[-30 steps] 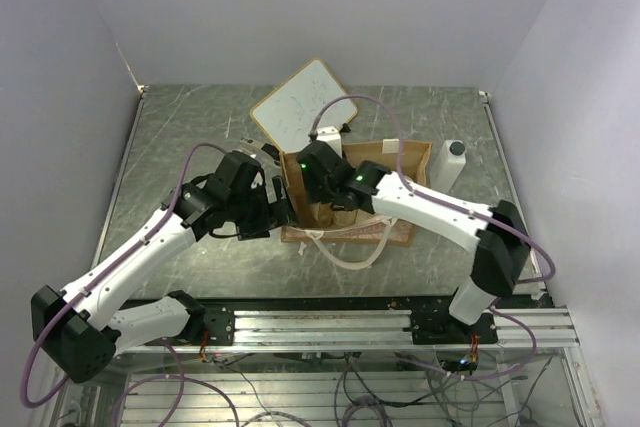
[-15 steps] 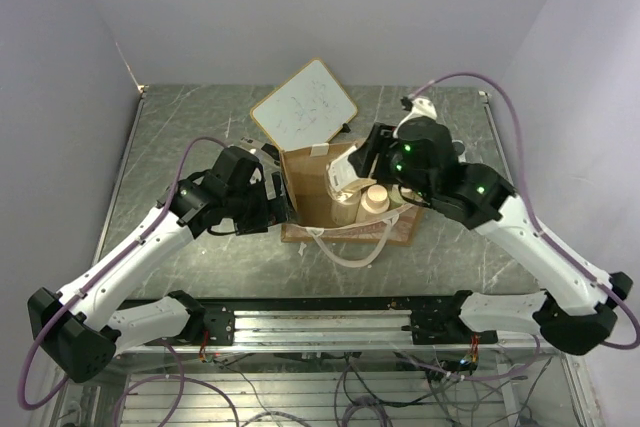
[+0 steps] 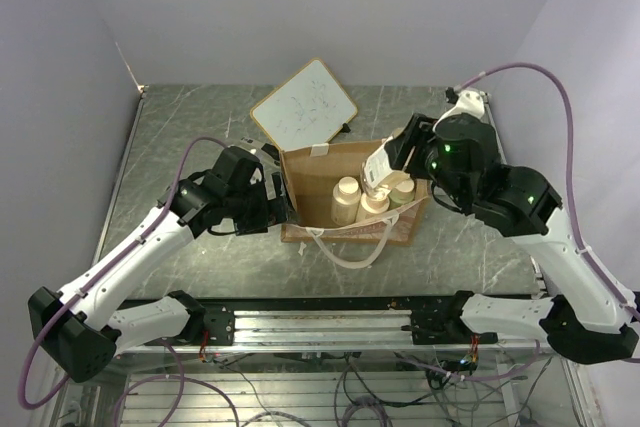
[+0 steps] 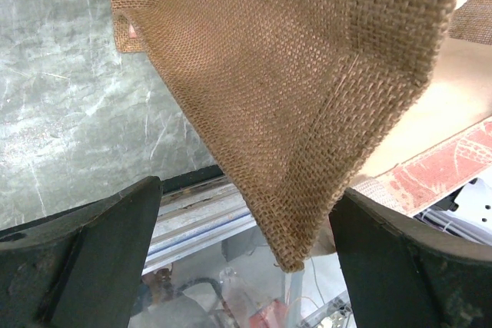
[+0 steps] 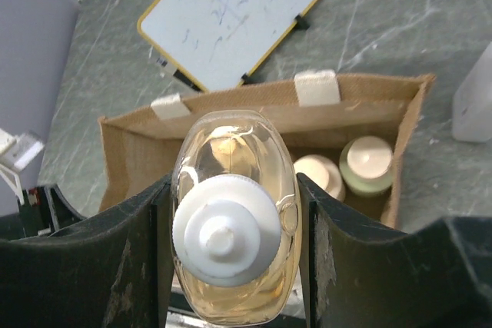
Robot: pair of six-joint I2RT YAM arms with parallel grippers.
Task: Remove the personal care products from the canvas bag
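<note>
No word, brand or number is legible anywhere on the counter (image 3: 180,137). The white board (image 5: 231,17), lying towards the counter's far edge, carries faint blue pen scribbles: loose strokes and squiggles that form no readable letters in either the overhead or the right wrist view. The slim amber bottle (image 5: 234,182), clamped in the right tool (image 5: 234,247) above the counter's right half, shows a pale label on its side from overhead, its print too small to make out.
</note>
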